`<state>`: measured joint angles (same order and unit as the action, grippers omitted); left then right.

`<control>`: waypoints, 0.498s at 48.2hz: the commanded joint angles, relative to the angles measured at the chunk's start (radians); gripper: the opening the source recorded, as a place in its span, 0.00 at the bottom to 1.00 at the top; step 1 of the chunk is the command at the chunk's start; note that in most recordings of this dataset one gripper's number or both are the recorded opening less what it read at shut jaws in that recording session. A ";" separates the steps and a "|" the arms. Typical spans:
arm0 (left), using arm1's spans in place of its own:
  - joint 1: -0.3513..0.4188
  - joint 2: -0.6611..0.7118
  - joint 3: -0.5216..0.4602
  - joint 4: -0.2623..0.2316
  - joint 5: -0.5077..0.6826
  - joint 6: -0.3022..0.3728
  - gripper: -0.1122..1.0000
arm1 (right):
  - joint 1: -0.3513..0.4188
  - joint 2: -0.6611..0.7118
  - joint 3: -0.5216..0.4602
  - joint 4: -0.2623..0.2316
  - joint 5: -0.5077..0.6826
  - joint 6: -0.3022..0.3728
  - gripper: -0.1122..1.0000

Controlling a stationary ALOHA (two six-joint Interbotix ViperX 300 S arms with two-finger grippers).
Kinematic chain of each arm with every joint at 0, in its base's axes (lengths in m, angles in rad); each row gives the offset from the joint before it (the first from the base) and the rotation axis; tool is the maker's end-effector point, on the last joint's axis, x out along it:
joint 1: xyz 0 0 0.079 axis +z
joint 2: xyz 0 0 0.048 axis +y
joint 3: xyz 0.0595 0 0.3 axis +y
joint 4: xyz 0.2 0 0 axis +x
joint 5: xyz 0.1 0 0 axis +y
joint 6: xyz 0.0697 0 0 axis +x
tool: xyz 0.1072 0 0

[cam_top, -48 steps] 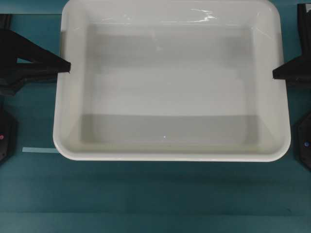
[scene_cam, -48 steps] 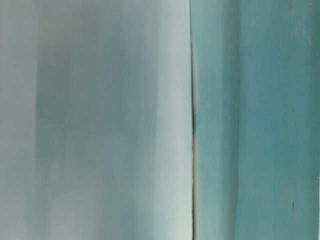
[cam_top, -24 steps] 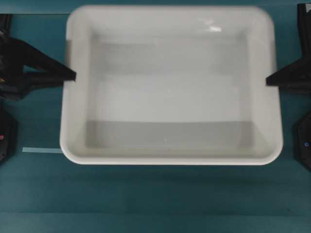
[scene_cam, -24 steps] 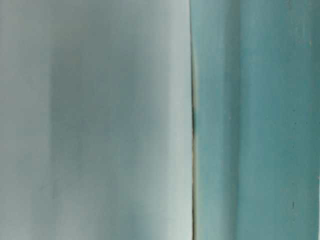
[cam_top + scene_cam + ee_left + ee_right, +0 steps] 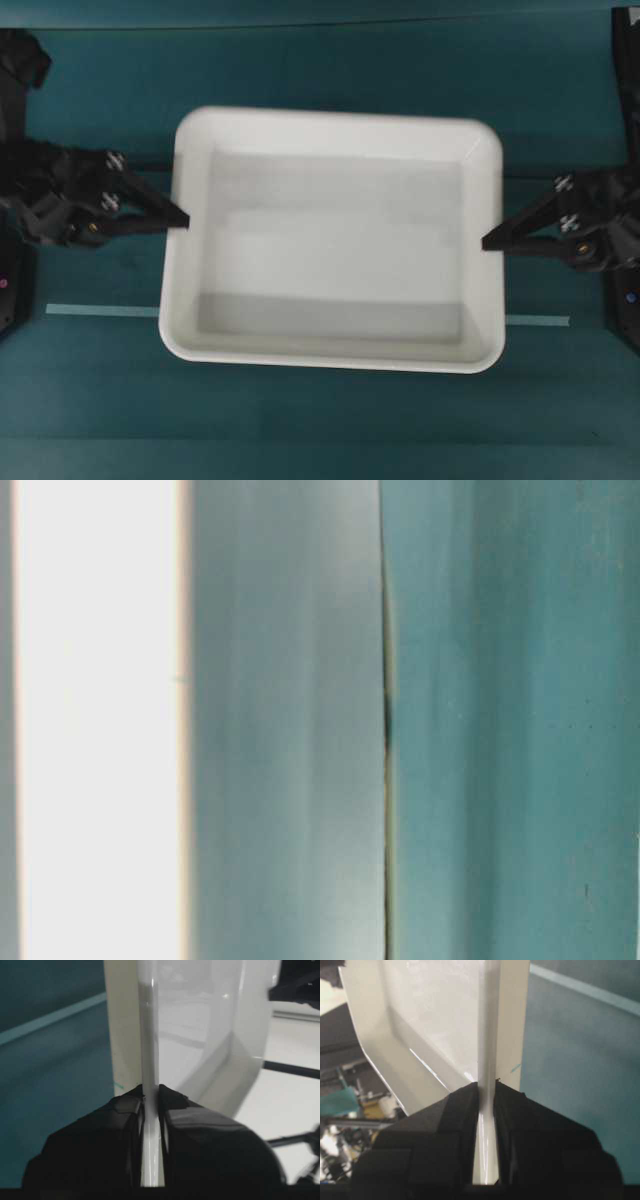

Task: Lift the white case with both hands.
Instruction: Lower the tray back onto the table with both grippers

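The white case [image 5: 335,240] is being gripped by its opposite short rims, left tool [image 5: 183,220] and right tool [image 5: 487,243] clamped, seemingly level between them.

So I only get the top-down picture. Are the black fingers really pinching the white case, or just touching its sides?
Observer: Pinching. In the left wrist view, the left gripper has the white case rim squeezed between its fingers.
Child: And the other side?
Observer: Same. In the right wrist view, the right gripper clamps the rim too.
Child: Can the side camera see it?
Observer: Yes, the table-level view shows the case as a broad white band.
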<state>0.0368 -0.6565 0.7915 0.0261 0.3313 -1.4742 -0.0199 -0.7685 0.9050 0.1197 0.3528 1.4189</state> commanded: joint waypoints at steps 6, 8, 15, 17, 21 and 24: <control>-0.002 0.066 0.055 0.002 -0.074 -0.002 0.15 | 0.009 0.092 0.049 -0.003 -0.089 -0.011 0.20; 0.000 0.081 0.069 0.002 -0.083 -0.002 0.15 | 0.012 0.114 0.063 -0.003 -0.098 -0.015 0.20; -0.002 0.140 0.115 0.002 -0.133 -0.002 0.15 | 0.025 0.195 0.097 -0.003 -0.172 -0.020 0.20; 0.000 0.155 0.123 0.002 -0.152 -0.002 0.15 | 0.028 0.216 0.104 -0.003 -0.195 -0.020 0.20; 0.000 0.187 0.133 0.002 -0.160 -0.002 0.15 | 0.026 0.255 0.118 -0.003 -0.236 -0.021 0.20; -0.002 0.209 0.138 0.002 -0.164 -0.003 0.15 | 0.026 0.281 0.130 -0.003 -0.252 -0.021 0.20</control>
<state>0.0368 -0.4863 0.9419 0.0261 0.1963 -1.4742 0.0092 -0.5384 1.0416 0.1197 0.1488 1.4051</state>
